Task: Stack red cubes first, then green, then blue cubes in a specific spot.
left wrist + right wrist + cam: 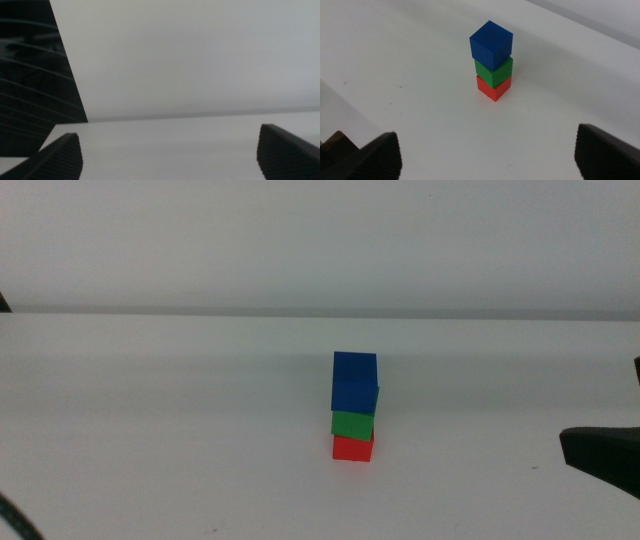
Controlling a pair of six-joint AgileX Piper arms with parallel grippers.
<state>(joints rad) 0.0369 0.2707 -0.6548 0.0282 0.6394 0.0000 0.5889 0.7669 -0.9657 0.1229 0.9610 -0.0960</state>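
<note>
The red cube [492, 90], green cube [495, 72] and blue cube [491, 44] all had plain, matt faces with no gloss, smooth and solid-looking. The table [420, 60] was a smooth, matt white surface. The right gripper's fingers [387, 152] were dark, with finely ribbed, dull pads.

Right hand [600, 455] cut by frame edge — arm unseen.

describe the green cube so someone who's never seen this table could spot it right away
On the white table stands one small tower of three cubes, near the middle. The green cube is the middle layer, resting on the red cube and carrying the blue cube, which sits slightly askew. It alone touches both others.
</note>
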